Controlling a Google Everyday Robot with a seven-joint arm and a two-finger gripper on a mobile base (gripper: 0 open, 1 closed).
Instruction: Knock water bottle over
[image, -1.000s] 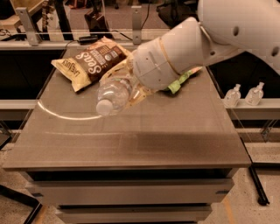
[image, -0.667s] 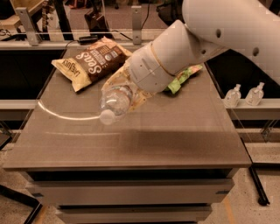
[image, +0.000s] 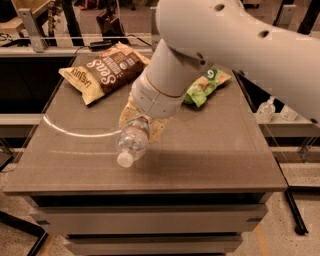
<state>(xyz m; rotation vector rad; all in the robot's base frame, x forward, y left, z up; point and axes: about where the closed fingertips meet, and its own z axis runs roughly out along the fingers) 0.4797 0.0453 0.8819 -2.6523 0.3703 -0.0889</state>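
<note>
The water bottle (image: 133, 142) is clear ribbed plastic with a white cap. It is tipped far over, with its cap pointing at the table's front edge and low over the tabletop. My gripper (image: 140, 124) sits at the end of the big white arm over the middle of the table. Its tan fingers (image: 126, 114) flank the bottle's base end and are shut on it. The arm's wrist hides the bottle's bottom and most of the gripper.
A brown and yellow snack bag (image: 102, 72) lies at the back left of the grey table (image: 210, 160). A green snack bag (image: 206, 86) lies at the back right. Small clear pump bottles (image: 267, 109) stand on a shelf to the right, off the table.
The arm has swung the held bottle down and toward the table's front. The cap now points lower and nearer the tabletop. The snack bags have not moved.
</note>
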